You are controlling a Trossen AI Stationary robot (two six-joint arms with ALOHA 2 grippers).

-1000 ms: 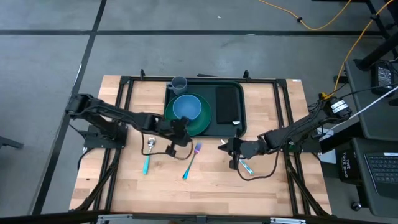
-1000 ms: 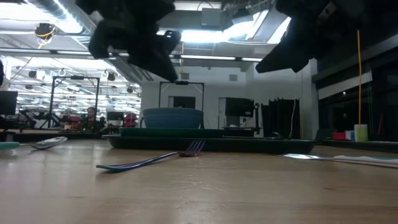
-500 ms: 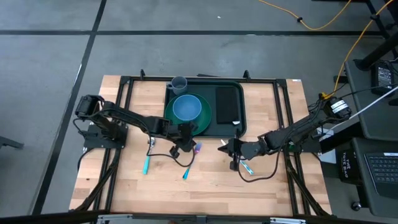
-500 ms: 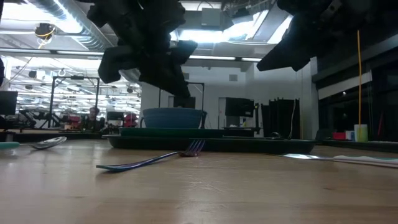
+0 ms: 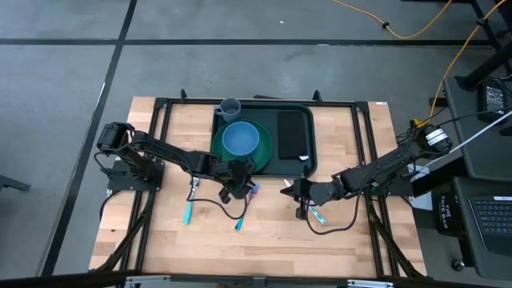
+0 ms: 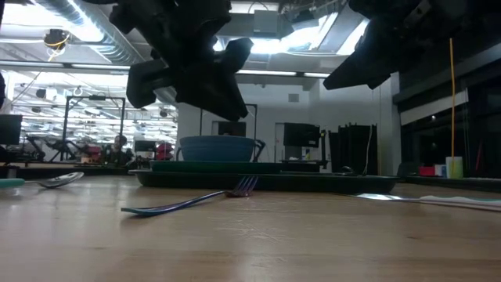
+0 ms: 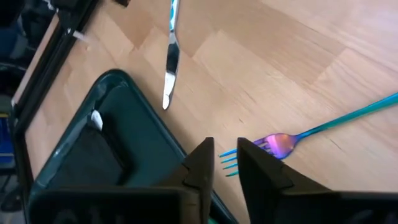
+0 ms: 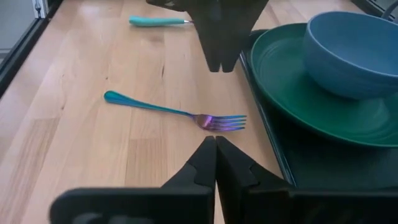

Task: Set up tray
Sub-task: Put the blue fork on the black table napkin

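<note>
The dark green tray (image 5: 274,112) lies at the far middle of the table. It carries a round green plate (image 5: 258,158) with a blue bowl (image 5: 240,138), a grey cup (image 5: 230,106) and a flat black rectangle (image 5: 294,133). A fork (image 5: 246,206) with a teal handle and iridescent tines lies flat on the wood near the tray's near rim. My left gripper (image 5: 243,192) hovers above the fork's tines (image 7: 231,163), fingers slightly open and well clear of the table in the low view (image 6: 227,106). My right gripper (image 8: 215,142) is shut, hovering to the fork's right (image 5: 294,190).
A teal-handled spoon (image 5: 190,204) lies to the left of the fork. A knife (image 5: 317,214) lies under my right arm, blade toward the tray (image 7: 169,74). Black frame rails run along the table's sides. Bare wood lies toward the near edge.
My left gripper has sunk a little and turned, ending above the fork's tines. The fork, the tray and my right gripper have kept still.
</note>
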